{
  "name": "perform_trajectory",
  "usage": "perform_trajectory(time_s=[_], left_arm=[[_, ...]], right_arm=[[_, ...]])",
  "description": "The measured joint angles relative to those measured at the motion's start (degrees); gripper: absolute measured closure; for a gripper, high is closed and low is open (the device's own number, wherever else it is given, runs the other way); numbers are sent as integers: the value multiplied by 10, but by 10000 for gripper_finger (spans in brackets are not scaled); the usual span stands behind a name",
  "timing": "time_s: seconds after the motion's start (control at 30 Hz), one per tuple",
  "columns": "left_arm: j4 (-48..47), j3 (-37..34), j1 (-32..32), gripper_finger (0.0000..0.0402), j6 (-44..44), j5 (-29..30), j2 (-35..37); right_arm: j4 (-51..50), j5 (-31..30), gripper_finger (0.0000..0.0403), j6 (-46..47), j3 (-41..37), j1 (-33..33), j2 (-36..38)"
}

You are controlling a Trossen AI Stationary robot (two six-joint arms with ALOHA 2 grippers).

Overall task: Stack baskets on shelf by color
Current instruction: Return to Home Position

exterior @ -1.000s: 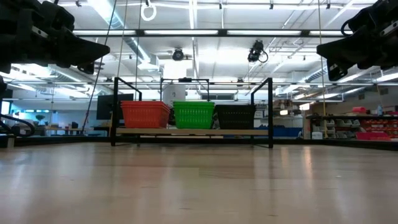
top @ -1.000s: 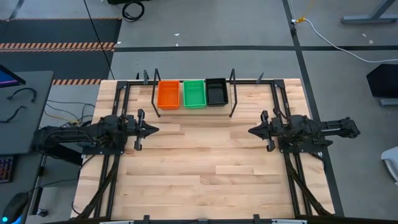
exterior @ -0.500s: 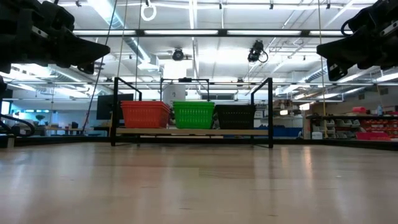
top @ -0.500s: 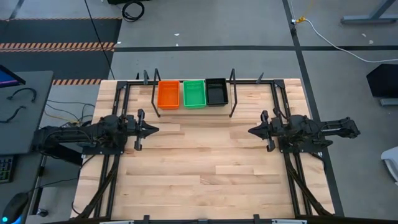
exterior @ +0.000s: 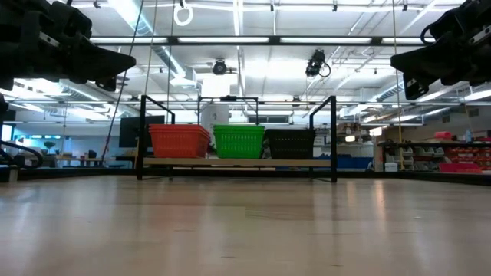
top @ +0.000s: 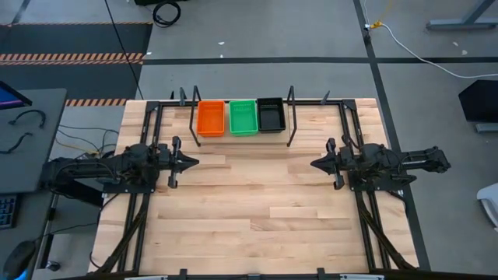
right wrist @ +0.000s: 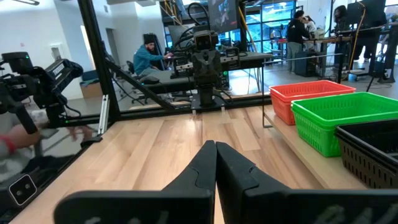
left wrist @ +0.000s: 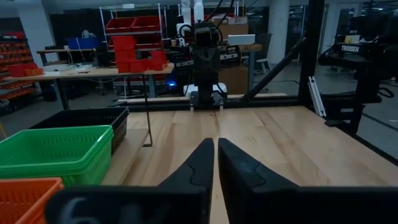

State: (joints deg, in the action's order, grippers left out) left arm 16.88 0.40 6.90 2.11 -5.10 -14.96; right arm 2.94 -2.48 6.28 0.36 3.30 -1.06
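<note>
Three baskets stand side by side on the shelf (top: pixel 292 124) at the table's far edge: orange (top: pixel 211 117) on the left, green (top: pixel 243 116) in the middle, black (top: pixel 270 113) on the right. Their bottoms rest on the shelf's pale board (exterior: pixel 238 162). My left gripper (top: pixel 194 162) hovers level over the table's left side, shut and empty, pointing toward the table's middle. My right gripper (top: pixel 313 164) hovers level on the right side, also shut and empty, facing the left one. Both are well clear of the baskets, nearer the shelf than the table's front.
Bare wooden tabletop (top: pixel 257 202) lies between the two grippers and toward the near edge. Black frame rails (top: pixel 366 225) run along both table sides under the arms. People (right wrist: pixel 148 59) sit and stand in the room beyond the table.
</note>
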Motion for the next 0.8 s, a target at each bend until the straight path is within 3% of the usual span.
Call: perform_trajectory(time_s=[0.8], left_arm=[[0,0,0,368,0,0,0]], right_arm=[[0,0,393,0,0,0,0]])
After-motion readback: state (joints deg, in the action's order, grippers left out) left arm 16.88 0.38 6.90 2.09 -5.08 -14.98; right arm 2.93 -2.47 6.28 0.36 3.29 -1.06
